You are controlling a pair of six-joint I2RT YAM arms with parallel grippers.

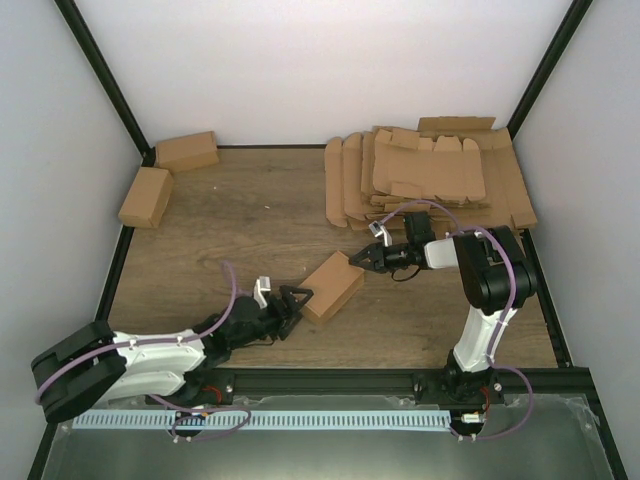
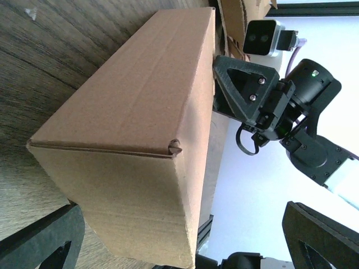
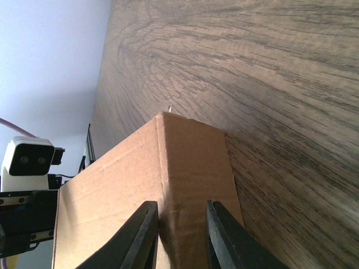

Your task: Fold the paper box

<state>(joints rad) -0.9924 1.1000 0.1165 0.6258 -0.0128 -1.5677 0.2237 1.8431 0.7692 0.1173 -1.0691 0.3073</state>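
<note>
Mid-table, right gripper (image 3: 180,206), per wrist view, seemingly pinches paper box (image 3: 112,193); left gripper (image 1: 296,305) spread.

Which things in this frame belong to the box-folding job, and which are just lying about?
In the job:
paper box, mid-table
right gripper, pinching its far end
left gripper, open at its near end

Lying about:
folded box by the back wall
folded box by the left wall
pile of flat cardboard blanks, back right

Right wrist: paper box (image 3: 190,185) cut off below. Left wrist: left tool (image 2: 179,241) fingers cropped.
</note>
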